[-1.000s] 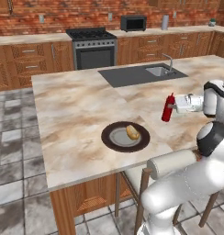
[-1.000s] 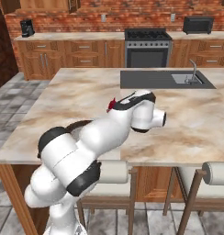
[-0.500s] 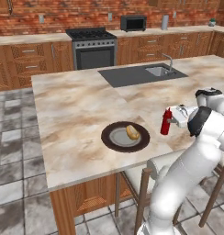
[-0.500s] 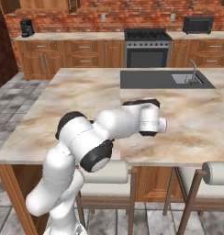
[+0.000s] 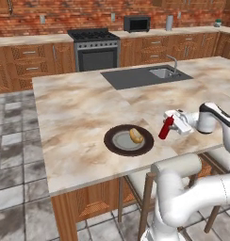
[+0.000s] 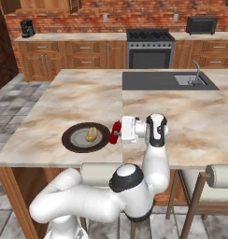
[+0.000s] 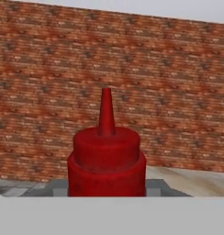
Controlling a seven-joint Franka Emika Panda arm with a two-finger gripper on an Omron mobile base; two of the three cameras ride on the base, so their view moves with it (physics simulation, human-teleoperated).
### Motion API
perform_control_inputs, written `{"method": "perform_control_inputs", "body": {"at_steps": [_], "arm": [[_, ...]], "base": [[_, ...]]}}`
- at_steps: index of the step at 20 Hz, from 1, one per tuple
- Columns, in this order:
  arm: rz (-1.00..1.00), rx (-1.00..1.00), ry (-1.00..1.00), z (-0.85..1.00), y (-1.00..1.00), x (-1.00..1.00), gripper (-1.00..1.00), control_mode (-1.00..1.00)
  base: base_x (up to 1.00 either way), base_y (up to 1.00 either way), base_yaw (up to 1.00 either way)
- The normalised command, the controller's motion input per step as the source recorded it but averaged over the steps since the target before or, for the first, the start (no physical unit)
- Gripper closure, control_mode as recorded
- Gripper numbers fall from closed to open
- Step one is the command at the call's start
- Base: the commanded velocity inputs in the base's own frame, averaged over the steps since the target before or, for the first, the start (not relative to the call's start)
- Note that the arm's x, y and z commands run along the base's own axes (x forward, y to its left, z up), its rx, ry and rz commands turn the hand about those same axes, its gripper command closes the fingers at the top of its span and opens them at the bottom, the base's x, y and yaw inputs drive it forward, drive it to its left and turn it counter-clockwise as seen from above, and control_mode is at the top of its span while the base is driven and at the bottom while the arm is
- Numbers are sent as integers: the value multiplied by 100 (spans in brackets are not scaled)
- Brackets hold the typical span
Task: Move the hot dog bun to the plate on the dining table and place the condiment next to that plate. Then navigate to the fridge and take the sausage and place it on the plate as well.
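We see the gripper (image 5: 171,123) reaching sideways over the dining table (image 5: 79,113), clenched on the condiment (image 5: 166,127), a dark red squeeze bottle. In the left base view the bottle leans, nozzle up toward the hand, base down toward the marbled top; we cannot tell whether the base touches the stone. In the right base view the condiment (image 6: 116,132) sits at the end of the white hand, the gripper (image 6: 119,131) closed around it, just beside the rim of the plate (image 6: 71,143).

The plate (image 5: 114,146), dark brown with a grey centre, lies near the table's front edge. The hot dog bun (image 5: 135,135) rests on it, toward the side nearest the bottle. From the right base view the hot dog bun (image 6: 91,135) sits right of the plate's middle.

Hand view: the condiment (image 7: 106,161) close up, pointed nozzle upright, brick wall (image 7: 178,92) behind.

Farther back, an inset sink (image 5: 144,76) in the table, and 1 stove (image 5: 96,47) against the wall.
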Motion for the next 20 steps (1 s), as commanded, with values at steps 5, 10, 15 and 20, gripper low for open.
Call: {"method": "perform_control_inputs", "body": {"at_steps": [5, 10, 15, 20], "arm": [[3, -3, -18, -2, 0, 8, 100, -100], [0, -10, -10, -23, -1, 0, 100, -100], [0, -4, -3, -38, 0, 0, 100, -100], [0, 3, 0, -32, 0, 27, 100, -100]], "base": [[0, 0, 0], [0, 0, 0], [0, 0, 0], [0, 0, 0]]}}
